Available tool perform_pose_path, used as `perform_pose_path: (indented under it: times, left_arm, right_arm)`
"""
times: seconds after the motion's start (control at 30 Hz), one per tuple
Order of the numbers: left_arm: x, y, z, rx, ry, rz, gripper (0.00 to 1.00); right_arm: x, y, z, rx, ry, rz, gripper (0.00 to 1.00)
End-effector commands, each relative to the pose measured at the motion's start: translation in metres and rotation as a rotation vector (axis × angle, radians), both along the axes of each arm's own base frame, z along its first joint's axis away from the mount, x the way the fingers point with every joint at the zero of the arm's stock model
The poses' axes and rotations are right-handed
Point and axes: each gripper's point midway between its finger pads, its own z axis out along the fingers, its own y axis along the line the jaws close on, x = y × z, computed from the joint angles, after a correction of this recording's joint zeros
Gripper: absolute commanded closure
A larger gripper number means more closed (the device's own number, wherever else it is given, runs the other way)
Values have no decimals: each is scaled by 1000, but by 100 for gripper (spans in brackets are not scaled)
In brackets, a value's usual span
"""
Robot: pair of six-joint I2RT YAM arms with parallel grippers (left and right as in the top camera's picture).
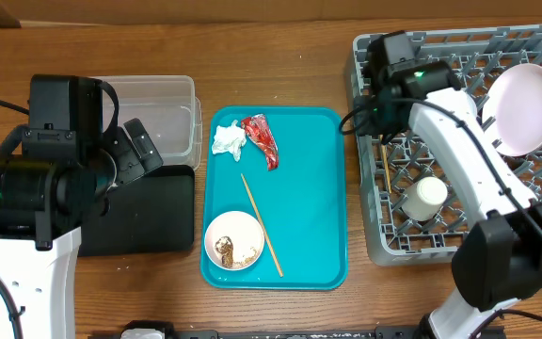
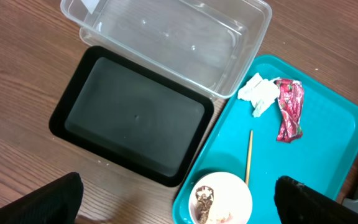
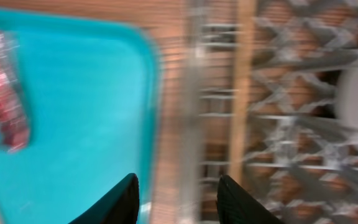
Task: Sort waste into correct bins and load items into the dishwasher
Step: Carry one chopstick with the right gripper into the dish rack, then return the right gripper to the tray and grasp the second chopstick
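The right claw has its two fingers apart, with nothing between them. It is over the left edge of the grey dish rack, and the wrist picture is blurred. Just ahead of it one wooden chopstick lies inside the rack, along its left side. In the overhead view this chopstick is near the rack's left wall. Further inside the dish rack a small white cup lies among the pegs, and a large round plate stands tilted at the far right.

The left claw is spread wide and holds nothing. It hangs above the black tray, near the place where this tray meets the teal tray. The clear tub is just beyond the black tray, and their edges touch.

On the teal tray, in the middle of the tabletop, the crumpled tissue and the red wrapper lie side by side at the far end. A white bowl with brownish food scraps stands in the near left corner. The second chopstick lies diagonally just beside the bowl, on its right.
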Motion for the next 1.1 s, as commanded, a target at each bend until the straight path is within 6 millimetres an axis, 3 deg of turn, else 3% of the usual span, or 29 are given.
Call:
perform_pose_path:
  times: [0.0, 0.17, 0.3, 0.43, 0.57, 0.7, 1.07]
  left_arm:
    - [1, 3, 2, 7, -8, 19, 0]
    - [1, 3, 2, 7, -8, 19, 0]
    - [1, 3, 2, 7, -8, 19, 0]
    - [1, 3, 2, 7, -8, 19, 0]
    - [1, 3, 2, 7, -7, 19, 0]
    - [1, 3, 2, 7, -8, 19, 0]
    - [1, 3, 2, 7, -8, 19, 0]
  right_arm:
    - [-24, 56, 26, 129, -7, 140, 62]
    - [-67, 98, -7, 108, 108, 251, 63]
    - [-99, 119, -35, 131, 219, 111, 66]
    - [-119, 123, -51, 122, 280, 62, 67]
    - [-141, 127, -66, 97, 328, 195, 75]
    - [-165, 131, -79, 68, 376, 314, 75]
    - [-197, 146, -84, -35, 363, 517, 59]
